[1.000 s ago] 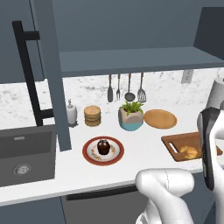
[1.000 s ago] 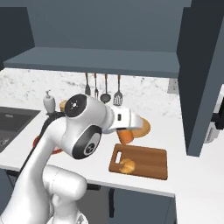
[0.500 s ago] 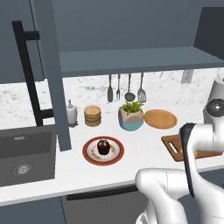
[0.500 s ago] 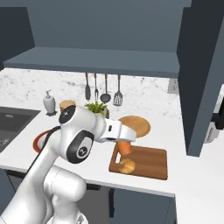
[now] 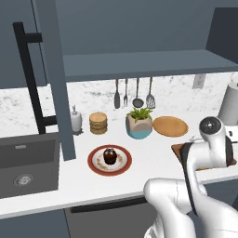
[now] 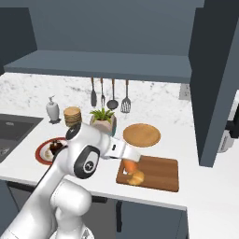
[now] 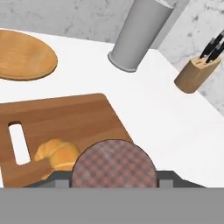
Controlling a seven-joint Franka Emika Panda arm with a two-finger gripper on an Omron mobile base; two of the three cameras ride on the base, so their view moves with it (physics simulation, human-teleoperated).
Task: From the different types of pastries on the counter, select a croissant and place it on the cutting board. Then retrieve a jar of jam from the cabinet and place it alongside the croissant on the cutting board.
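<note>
My gripper (image 6: 130, 163) is shut on the jar of jam (image 6: 131, 165), a small orange-brown jar held low over the near left part of the cutting board (image 6: 158, 173). Whether the jar touches the board cannot be told. In the hand view the jar's checked lid (image 7: 113, 164) sits between my fingertips, with the golden croissant (image 7: 57, 155) just left of it on the board (image 7: 65, 118), beside the slot handle. The croissant (image 6: 137, 178) lies at the board's front left corner. The arm hides most of the board (image 5: 178, 149) in the left base view.
A round wooden plate (image 6: 141, 135) lies behind the board. To the left are a potted plant (image 5: 138, 122), a stack of tan cakes (image 5: 98, 123), a cupcake on a red plate (image 5: 109, 156), a soap bottle (image 5: 76, 120) and the sink (image 5: 23, 160). A grey canister (image 7: 140, 33) and knife block (image 7: 195, 74) stand past the board.
The arm has swung down and forward, bringing the jar from above the round plate's edge to low over the board, next to the croissant. The grip stays shut.
</note>
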